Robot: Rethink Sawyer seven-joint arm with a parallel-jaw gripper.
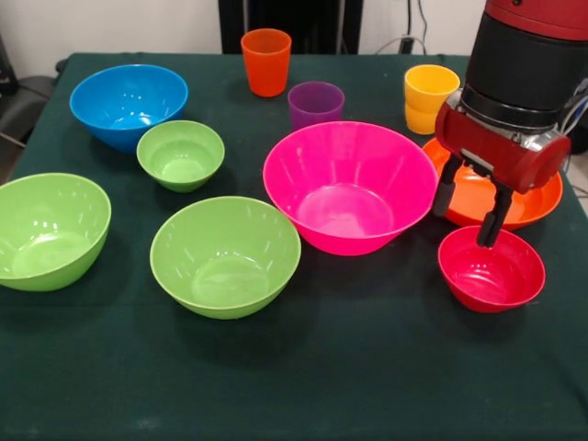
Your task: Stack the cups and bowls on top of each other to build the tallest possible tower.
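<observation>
- Bowls first, largest to smallest: one big pink bowl (350,186) sits in the middle of the table (367,386). To its left are two large lime green bowls, one at the left edge (50,230) and one nearer the front (225,255).
- One blue bowl (129,104) stands far left, and one shallow orange bowl (533,204) lies at the right, partly hidden behind the arm.
- One small green bowl (181,154) is just beside the blue one, and one small red bowl (491,269) is near right. That makes seven bowls, all open side up.
- Cups stand in the far row, three of them: orange cup (266,61), purple cup (315,104), yellow cup (428,97). All are upright and apart from each other.
- No tower is built yet; nothing is resting on another thing.
- Gripper (470,212) hangs at the right with its two fingers spread and holding nothing.
- Key relation: the red bowl lies directly below and slightly to the front of the fingers. One finger tip is over the bowl's far rim, the other is over the orange bowl's edge.
- My judgement: a short descent would put the rim between the fingers.
</observation>
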